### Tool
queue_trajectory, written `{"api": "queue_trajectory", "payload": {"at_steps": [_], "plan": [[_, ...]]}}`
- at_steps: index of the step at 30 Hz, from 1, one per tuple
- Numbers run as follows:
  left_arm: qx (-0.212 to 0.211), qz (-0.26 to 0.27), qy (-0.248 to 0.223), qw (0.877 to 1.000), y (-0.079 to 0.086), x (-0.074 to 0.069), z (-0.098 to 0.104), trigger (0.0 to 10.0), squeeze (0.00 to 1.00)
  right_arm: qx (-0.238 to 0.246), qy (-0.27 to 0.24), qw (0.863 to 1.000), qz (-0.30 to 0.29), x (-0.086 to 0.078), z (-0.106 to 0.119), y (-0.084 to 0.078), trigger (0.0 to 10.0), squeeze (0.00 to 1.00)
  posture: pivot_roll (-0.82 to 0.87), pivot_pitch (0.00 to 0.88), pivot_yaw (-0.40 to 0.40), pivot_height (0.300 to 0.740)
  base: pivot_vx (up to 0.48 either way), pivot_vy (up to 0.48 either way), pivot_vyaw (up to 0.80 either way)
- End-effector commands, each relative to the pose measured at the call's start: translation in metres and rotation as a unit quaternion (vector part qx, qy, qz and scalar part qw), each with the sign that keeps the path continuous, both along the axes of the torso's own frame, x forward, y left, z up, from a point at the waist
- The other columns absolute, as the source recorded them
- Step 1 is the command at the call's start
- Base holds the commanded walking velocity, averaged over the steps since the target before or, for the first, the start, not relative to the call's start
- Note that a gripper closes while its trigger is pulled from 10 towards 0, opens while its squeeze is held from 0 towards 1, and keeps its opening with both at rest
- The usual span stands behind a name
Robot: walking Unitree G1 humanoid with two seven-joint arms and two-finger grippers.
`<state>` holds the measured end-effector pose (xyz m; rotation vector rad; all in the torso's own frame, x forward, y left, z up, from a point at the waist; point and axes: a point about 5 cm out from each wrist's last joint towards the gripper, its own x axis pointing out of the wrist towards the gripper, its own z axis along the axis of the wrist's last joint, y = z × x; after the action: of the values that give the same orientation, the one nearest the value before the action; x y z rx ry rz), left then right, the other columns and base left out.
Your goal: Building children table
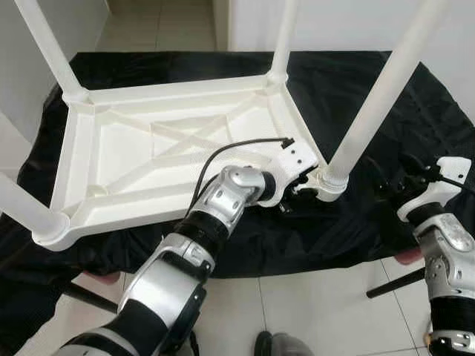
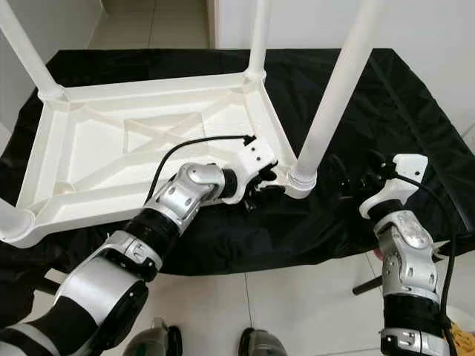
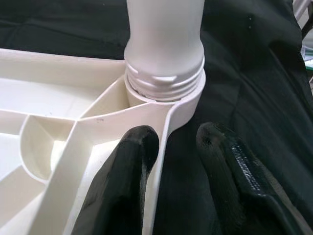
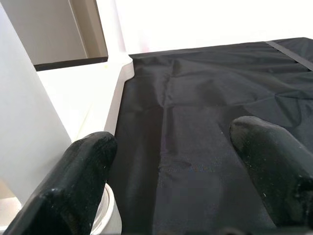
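Observation:
A white plastic children's table (image 1: 148,159) lies upside down on a black cloth, with its legs pointing up. The near right leg (image 1: 371,104) stands in its corner socket (image 1: 330,182). My left gripper (image 1: 300,189) is at that corner, open. Its fingers (image 3: 137,147) straddle the table's rim (image 3: 159,161) just below the socket, one inside and one outside, with the leg (image 3: 166,34) right ahead. My right gripper (image 2: 364,174) hovers open over the cloth to the right of this leg, holding nothing. The leg (image 4: 24,122) stands beside one of its fingers.
The black cloth (image 1: 371,81) covers a low surface and hangs over its front edge. Three other legs rise at the far left (image 1: 48,48), far right (image 1: 282,37) and near left (image 1: 22,208). Tiled floor (image 1: 312,297) lies in front, with a black rod (image 1: 393,282) at the right.

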<state>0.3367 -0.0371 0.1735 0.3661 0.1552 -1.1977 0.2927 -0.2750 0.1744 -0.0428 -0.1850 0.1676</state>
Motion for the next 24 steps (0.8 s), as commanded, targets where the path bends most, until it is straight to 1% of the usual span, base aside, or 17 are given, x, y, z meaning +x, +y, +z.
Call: {"api": "queue_trajectory", "payload": {"at_steps": [1, 2, 6, 14, 17, 18, 19, 20, 21, 22, 23, 24], "plan": [[-0.007, 0.138, -0.053, 0.989, -0.006, 0.008, -0.002, 10.0, 0.0, -0.002, 0.004, 1.0, 0.006, 0.0, -0.003, 0.002, 10.0, 0.0, -0.05, 0.096, 0.012, 0.74, 0.0, 0.0, 0.0], [0.001, 0.137, -0.049, 0.989, -0.008, 0.006, -0.006, 10.0, 0.0, -0.003, 0.004, 1.0, 0.005, -0.001, -0.003, 0.002, 10.0, 0.0, -0.06, 0.098, 0.016, 0.74, 0.0, 0.0, 0.0], [0.01, 0.138, -0.04, 0.99, -0.01, 0.005, -0.011, 10.0, 0.0, -0.003, 0.004, 1.0, 0.004, -0.003, -0.003, 0.001, 10.0, 0.0, -0.06, 0.1, 0.02, 0.74, 0.0, 0.0, 0.0], [0.034, 0.15, -0.073, 0.985, -0.014, 0.007, -0.013, 10.0, 0.0, -0.003, 0.005, 1.0, -0.001, -0.005, -0.004, -0.001, 10.0, 0.0, -0.06, 0.102, 0.024, 0.74, 0.0, 0.0, 0.0], [0.028, 0.149, -0.073, 0.986, -0.014, 0.007, -0.013, 10.0, 0.0, -0.004, 0.005, 1.0, -0.001, -0.004, -0.004, -0.001, 10.0, 0.0, -0.06, 0.101, 0.023, 0.74, 0.0, 0.0, 0.0], [0.024, 0.145, -0.072, 0.987, -0.014, 0.006, -0.013, 8.3, 0.0, -0.003, 0.005, 1.0, -0.001, -0.004, -0.004, -0.001, 10.0, 0.0, -0.06, 0.101, 0.023, 0.74, 0.0, 0.0, 0.0], [0.021, 0.143, -0.073, 0.987, -0.015, 0.006, -0.013, 8.3, 0.0, -0.004, 0.005, 1.0, -0.001, -0.004, -0.004, -0.001, 10.0, 0.0, -0.06, 0.101, 0.023, 0.74, 0.0, 0.0, 0.0], [0.02, 0.144, -0.075, 0.987, -0.015, 0.006, -0.013, 6.2, 0.0, -0.004, 0.005, 1.0, -0.001, -0.004, -0.004, 0.0, 10.0, 0.0, -0.06, 0.1, 0.022, 0.74, 0.0, 0.0, 0.0], [0.02, 0.144, -0.075, 0.987, -0.015, 0.006, -0.013, 6.2, 0.0, -0.004, 0.005, 1.0, -0.001, -0.004, -0.004, 0.0, 10.0, 0.0, -0.06, 0.1, 0.022, 0.74, 0.0, 0.0, 0.0], [0.014, 0.141, -0.074, 0.987, -0.015, 0.006, -0.012, 2.0, 0.0, -0.004, 0.005, 1.0, -0.001, -0.004, -0.004, 0.0, 10.0, 0.0, -0.06, 0.1, 0.022, 0.74, 0.0, 0.0, 0.0], [0.014, 0.141, -0.074, 0.987, -0.015, 0.006, -0.012, 2.0, 0.0, -0.004, 0.005, 1.0, -0.001, -0.004, -0.004, 0.0, 10.0, 0.0, -0.06, 0.1, 0.022, 0.74, 0.0, 0.0, 0.0], [0.011, 0.136, -0.081, 0.987, -0.015, 0.005, -0.011, 0.0, 0.0, -0.004, 0.006, 1.0, 0.0, -0.004, -0.004, 0.0, 10.0, 0.0, -0.06, 0.099, 0.021, 0.74, 0.0, 0.0, 0.0]]}}
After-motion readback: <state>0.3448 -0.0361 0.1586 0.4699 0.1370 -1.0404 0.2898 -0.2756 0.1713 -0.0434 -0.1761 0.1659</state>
